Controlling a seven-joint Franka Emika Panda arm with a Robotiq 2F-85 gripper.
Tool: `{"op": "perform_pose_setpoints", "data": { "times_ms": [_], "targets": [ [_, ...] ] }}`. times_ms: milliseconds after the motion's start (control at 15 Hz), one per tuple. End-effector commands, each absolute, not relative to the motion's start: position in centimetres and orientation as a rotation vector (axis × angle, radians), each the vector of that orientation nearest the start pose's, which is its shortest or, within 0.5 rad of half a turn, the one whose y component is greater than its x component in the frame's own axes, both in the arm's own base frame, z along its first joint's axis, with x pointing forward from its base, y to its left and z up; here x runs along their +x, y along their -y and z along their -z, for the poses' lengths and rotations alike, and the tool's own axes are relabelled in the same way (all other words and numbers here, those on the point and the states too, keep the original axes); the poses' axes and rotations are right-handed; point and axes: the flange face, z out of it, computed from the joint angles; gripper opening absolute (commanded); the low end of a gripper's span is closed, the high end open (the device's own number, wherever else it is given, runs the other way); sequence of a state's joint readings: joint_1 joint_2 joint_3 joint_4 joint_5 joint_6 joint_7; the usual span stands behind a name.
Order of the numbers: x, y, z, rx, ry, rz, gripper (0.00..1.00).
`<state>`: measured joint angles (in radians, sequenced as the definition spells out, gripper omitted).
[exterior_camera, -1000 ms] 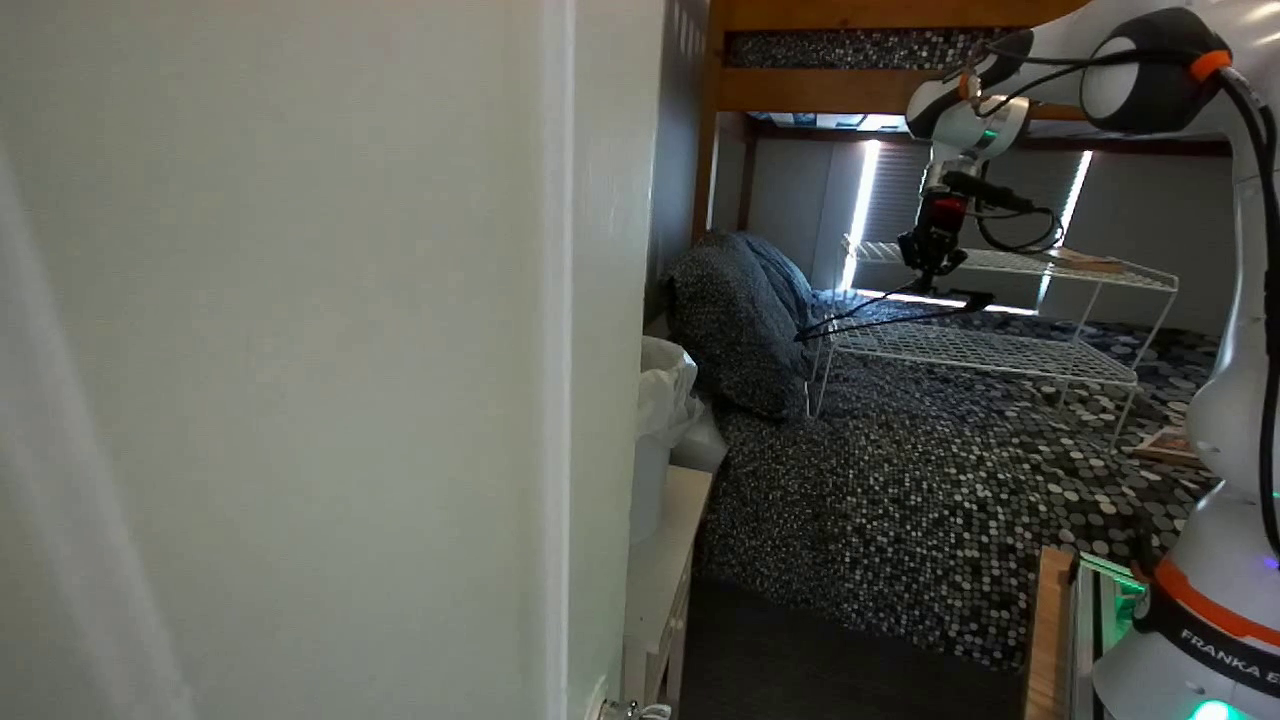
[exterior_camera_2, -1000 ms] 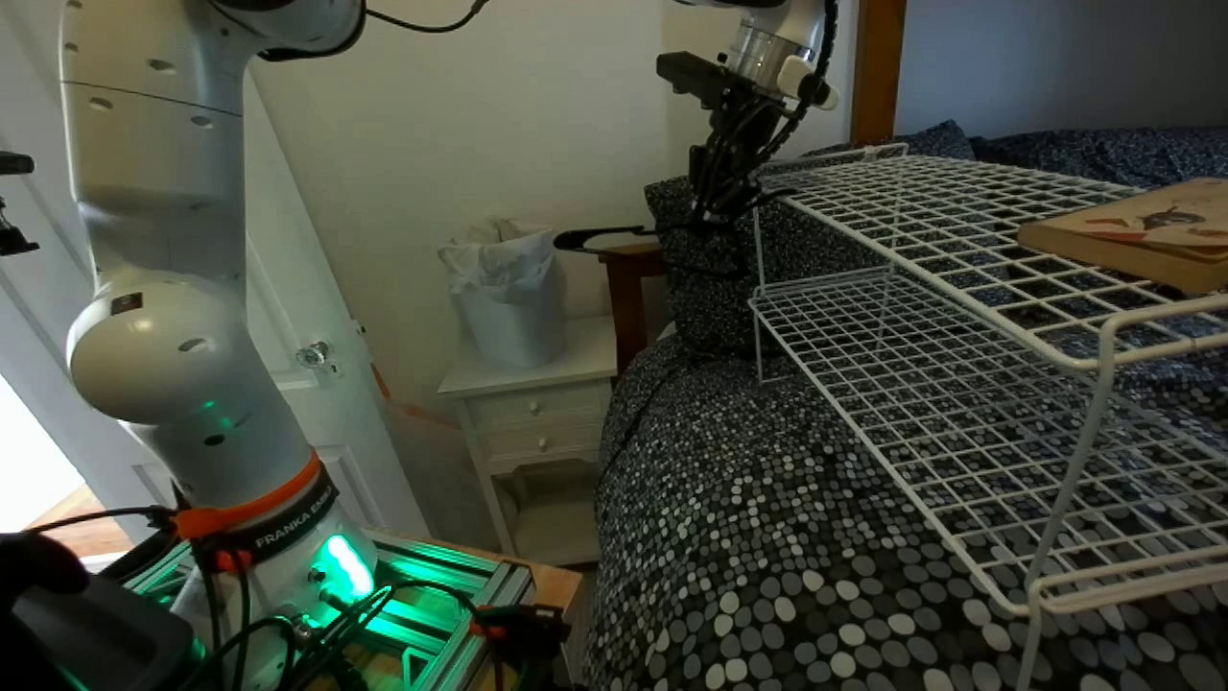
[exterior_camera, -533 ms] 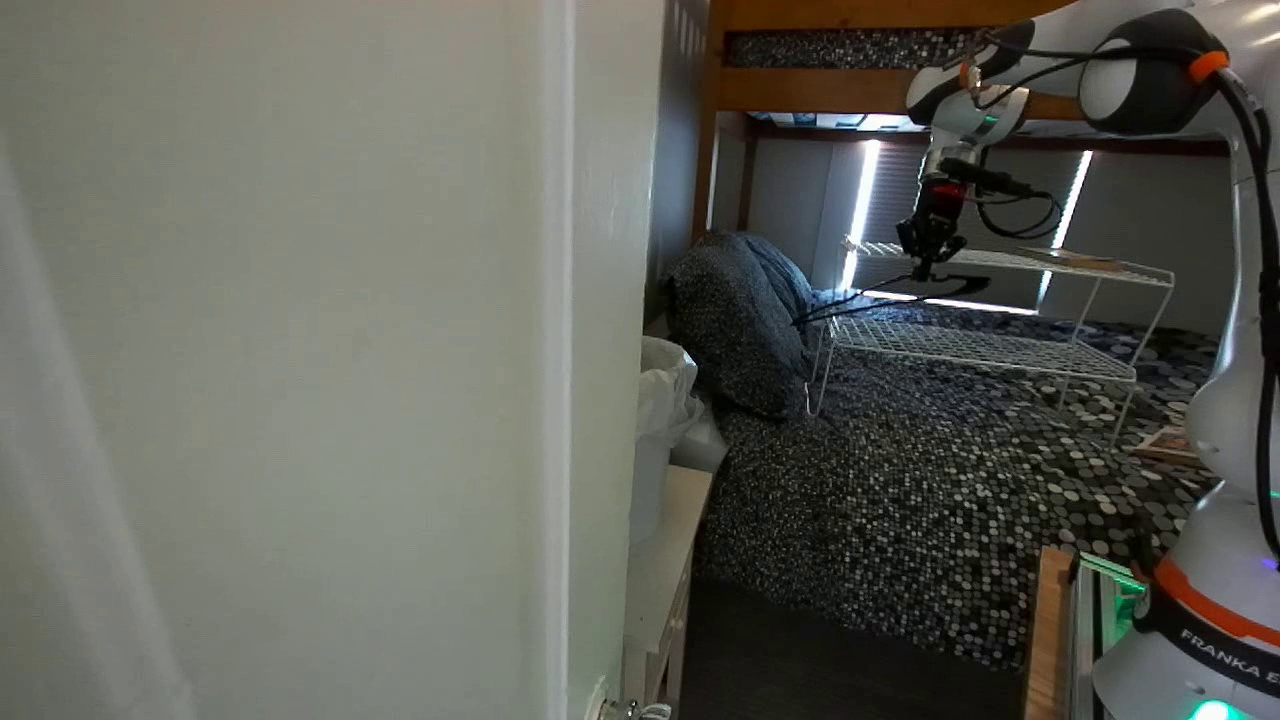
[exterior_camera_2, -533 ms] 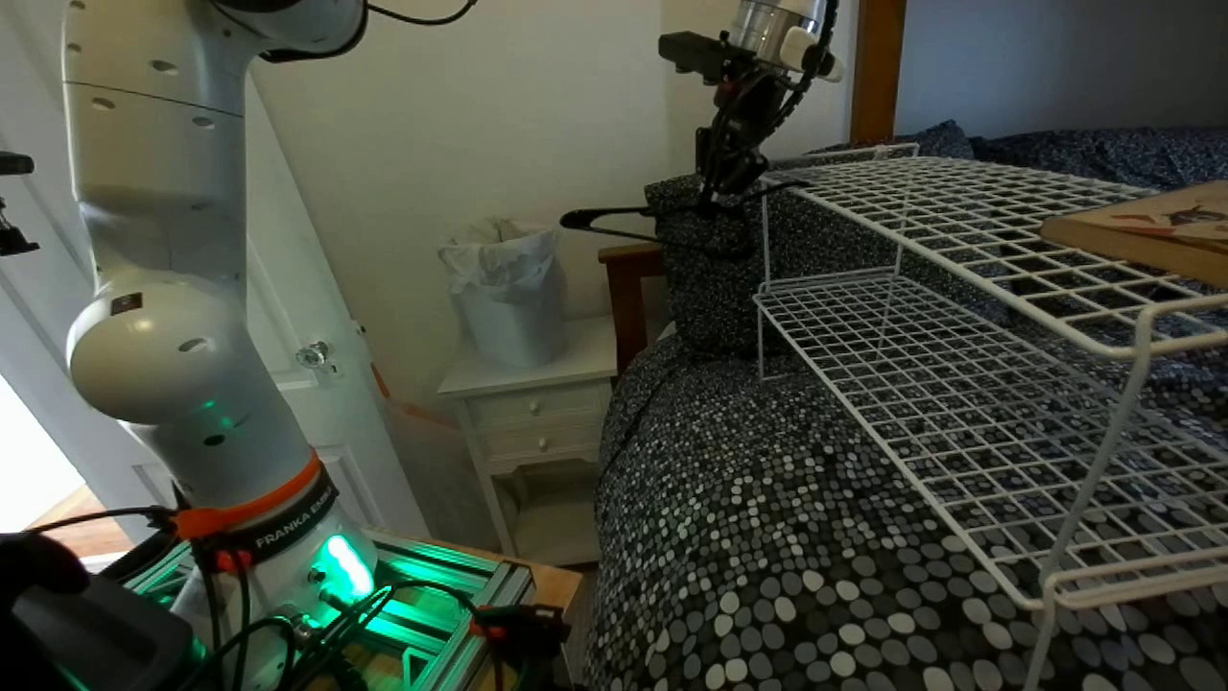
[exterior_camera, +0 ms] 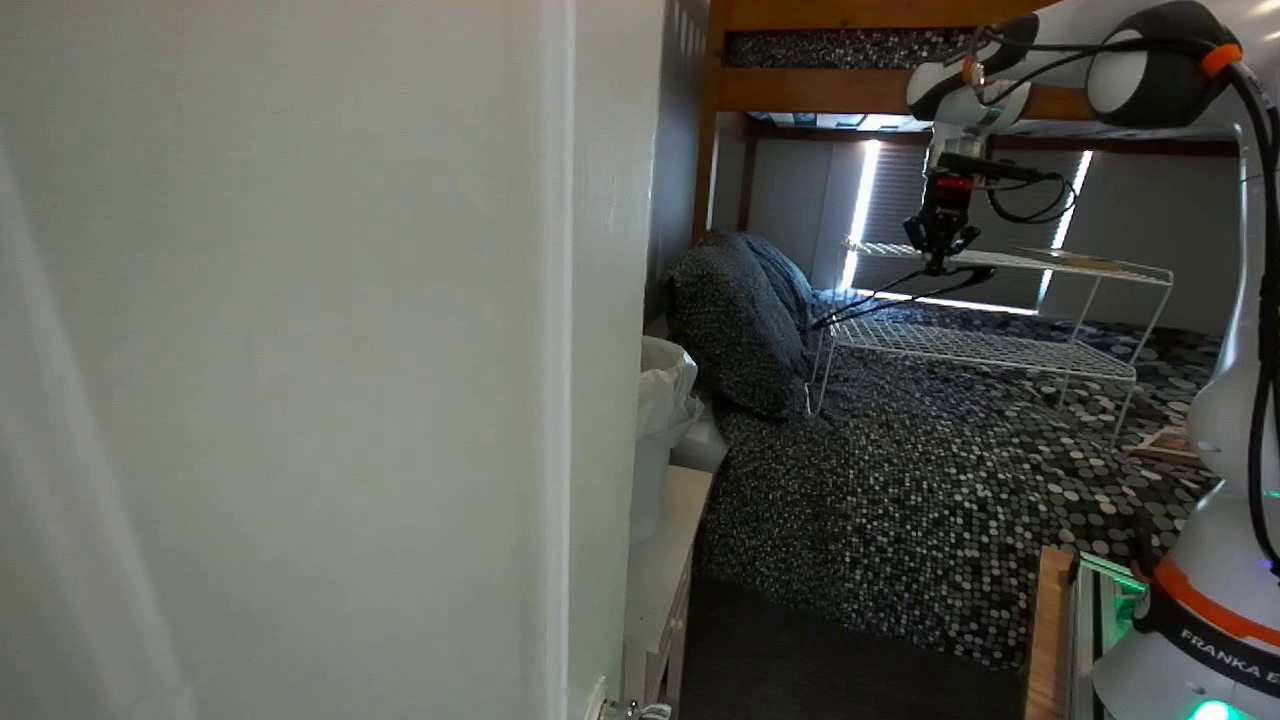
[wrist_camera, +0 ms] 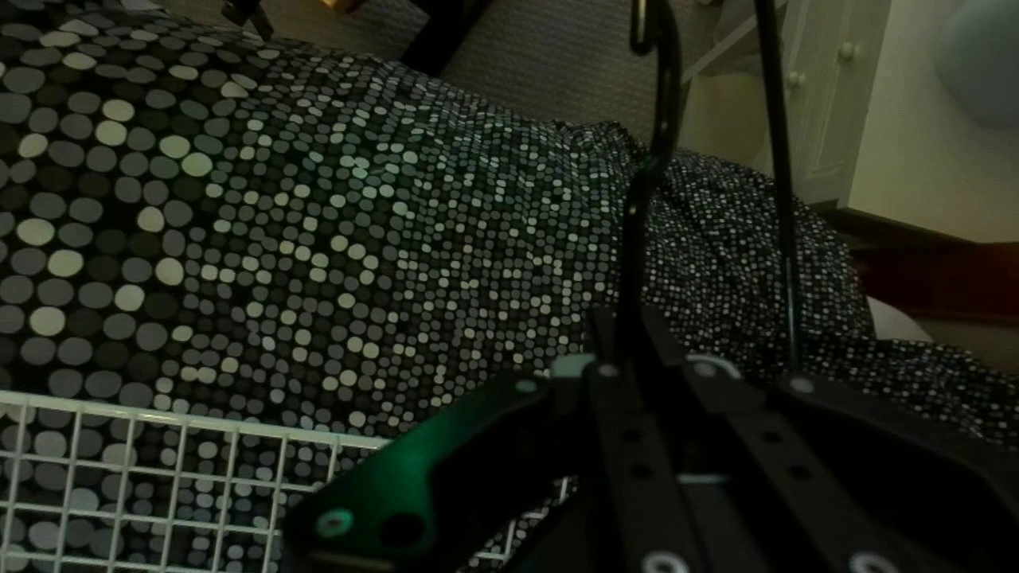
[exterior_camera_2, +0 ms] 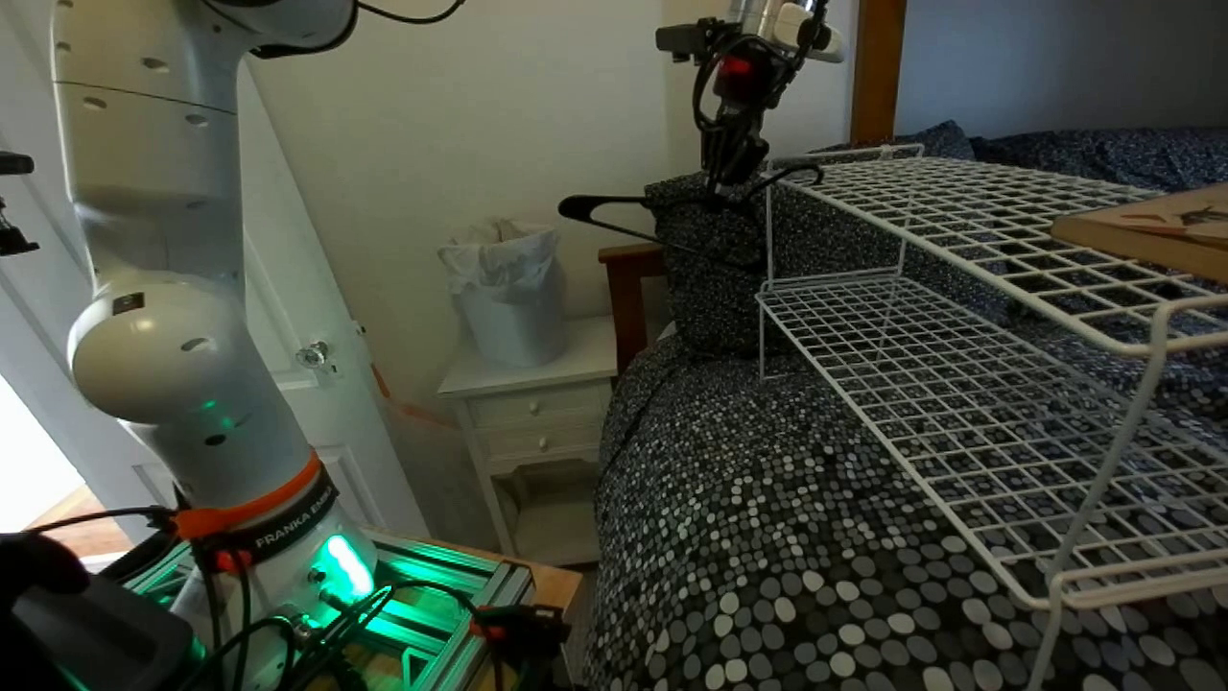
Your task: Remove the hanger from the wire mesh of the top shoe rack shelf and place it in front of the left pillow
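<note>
A pale bin (exterior_camera_2: pixel 518 312) with a crumpled white liner (exterior_camera_2: pixel 494 257) stands on a small white desk (exterior_camera_2: pixel 587 350) with two drawers (exterior_camera_2: pixel 508 410), near a panelled door (exterior_camera_2: pixel 283 278) with a clear knob (exterior_camera_2: pixel 313 355). The dotted bedspread (exterior_camera_2: pixel 729 509) runs from fine specks to large foreground spots. A tan book (exterior_camera_2: pixel 1156 235) lies flat — partly out of an exterior view. A wooden bunk rail (exterior_camera: pixel 815 90) crosses above bright strips of light (exterior_camera: pixel 861 210).

All views (wrist view looking down) share the rack (exterior_camera_2: pixel 1003 286).

Arm (exterior_camera: pixel 1117 82) bent, hand (exterior_camera: pixel 936 264) downward — fingers (wrist_camera: pixel 662 342) pinched
</note>
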<state>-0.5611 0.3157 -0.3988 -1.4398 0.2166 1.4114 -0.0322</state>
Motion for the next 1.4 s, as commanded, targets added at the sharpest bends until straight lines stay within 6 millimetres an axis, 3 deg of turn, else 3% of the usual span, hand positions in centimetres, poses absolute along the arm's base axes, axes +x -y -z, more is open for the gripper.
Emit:
{"op": "perform_pose_setpoints", "data": {
  "times_ms": [0,400,667,1133,1333],
  "targets": [
    [38.9,45.6,-51.7,-2.602,-1.332,-0.342,0.02],
    [37.9,43.8,-53.7,-2.651,-1.345,-0.315,0.02],
    [37.3,41.7,-54.5,-2.758,-1.252,-0.262,0.02],
    [36.9,35.7,-54.4,-2.972,-1.145,-0.195,0.02],
    [37.8,32.8,-54.6,-3.084,-1.17,-0.154,0.02]
  ]
}}
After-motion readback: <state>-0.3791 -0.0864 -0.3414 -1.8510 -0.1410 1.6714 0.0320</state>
